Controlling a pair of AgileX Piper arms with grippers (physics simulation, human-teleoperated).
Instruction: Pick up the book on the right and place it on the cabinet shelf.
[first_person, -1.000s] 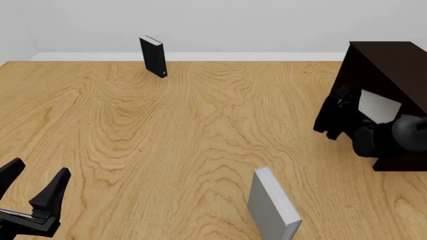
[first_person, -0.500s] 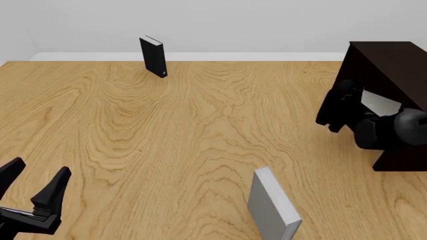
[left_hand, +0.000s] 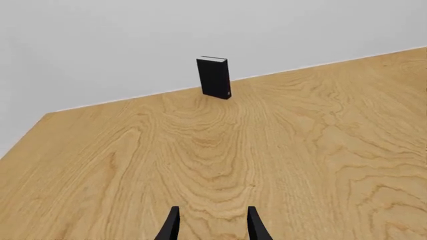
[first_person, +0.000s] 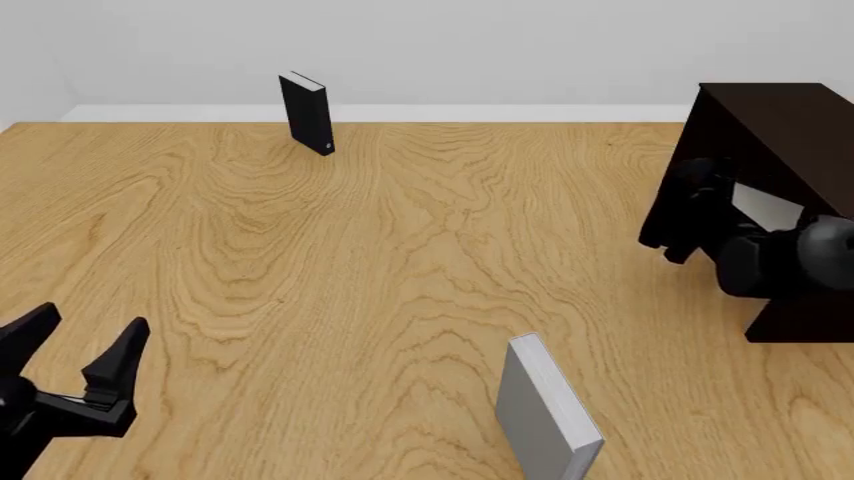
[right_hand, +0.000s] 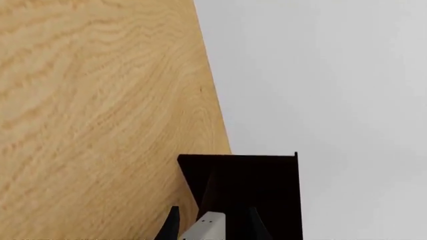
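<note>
Right gripper (first_person: 697, 215), open around the book (first_person: 767, 207), has carried it deeper into the cabinet shelf (first_person: 787, 150) than a moment earlier; placement nearly complete. Left gripper (first_person: 80, 350) spread, idle.

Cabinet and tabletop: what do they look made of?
Cabinet: seems wood with a very dark brown, near-black matte finish; flat boxy panels, no visible grain, so painted board is possible. Tabletop: light wood or wood-look veneer, with bold swirling grain and a smooth low-sheen surface.
</note>
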